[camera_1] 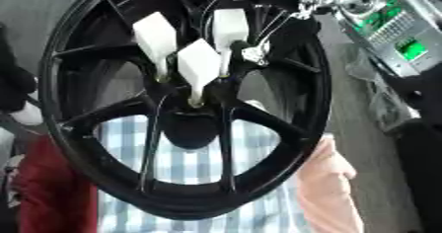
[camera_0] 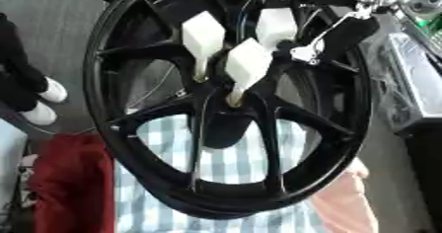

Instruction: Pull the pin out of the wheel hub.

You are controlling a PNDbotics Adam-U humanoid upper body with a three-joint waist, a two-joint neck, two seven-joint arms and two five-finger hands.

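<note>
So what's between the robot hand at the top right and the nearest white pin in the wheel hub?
Nothing: in the left eye view the right robot hand reaches the rightmost white pin in the wheel hub, with no visible gap. Whether it grips is unclear.

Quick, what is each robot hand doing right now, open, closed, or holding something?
Left hand: not in view.
Right hand: reaching in by the white-handled pins in the black spoked wheel hub; whether it is open or closed cannot be told.

Right robot hand (camera_0: 332,42) from upper right, fingers in view, black and silver
</note>
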